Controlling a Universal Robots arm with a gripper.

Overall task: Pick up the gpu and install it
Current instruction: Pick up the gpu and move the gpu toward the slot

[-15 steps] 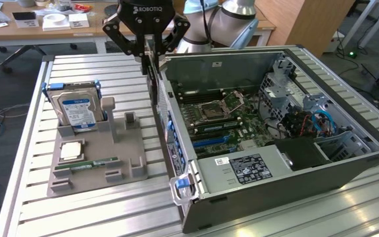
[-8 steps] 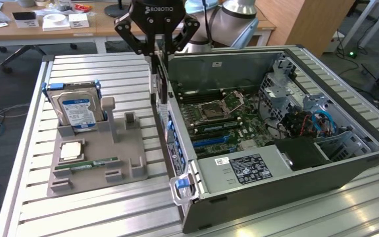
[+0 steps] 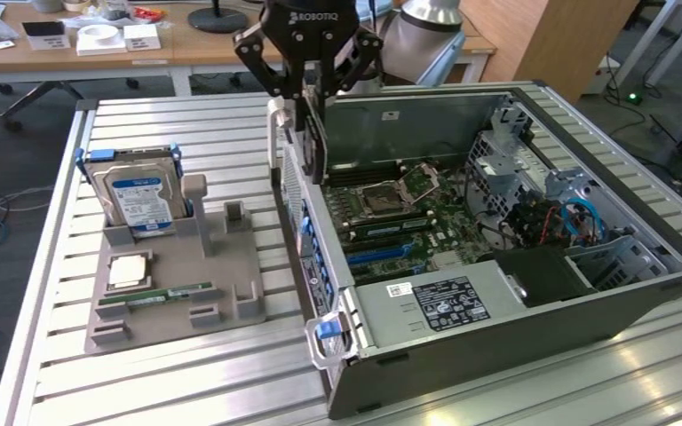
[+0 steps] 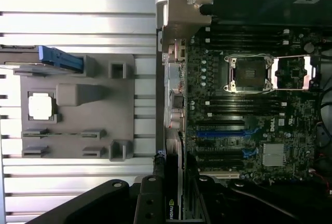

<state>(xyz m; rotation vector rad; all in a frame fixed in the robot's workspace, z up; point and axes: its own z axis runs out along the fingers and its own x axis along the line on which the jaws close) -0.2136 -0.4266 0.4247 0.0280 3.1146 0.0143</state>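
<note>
The gpu (image 3: 313,133) is a thin black card that hangs upright, edge on, over the rear wall of the open computer case (image 3: 625,293). My gripper (image 3: 308,84) is shut on its upper edge. In the wrist view the gpu (image 4: 175,162) runs down from between my gripper's (image 4: 174,185) fingers, beside the case's rear panel. The card is above the motherboard (image 3: 418,217) and is seated in no slot. The blue expansion slots (image 4: 220,129) lie further along the board, and they show as blue strips (image 3: 376,254) in the exterior view.
On the exterior view's left, a grey fixture (image 3: 237,266) holds a blue-labelled hard drive (image 3: 139,191), a CPU (image 3: 128,269) and a green RAM stick (image 3: 157,294). The case holds a power supply (image 3: 448,302) and drive cages (image 3: 554,195). Slatted aluminium table (image 3: 199,382) surrounds everything.
</note>
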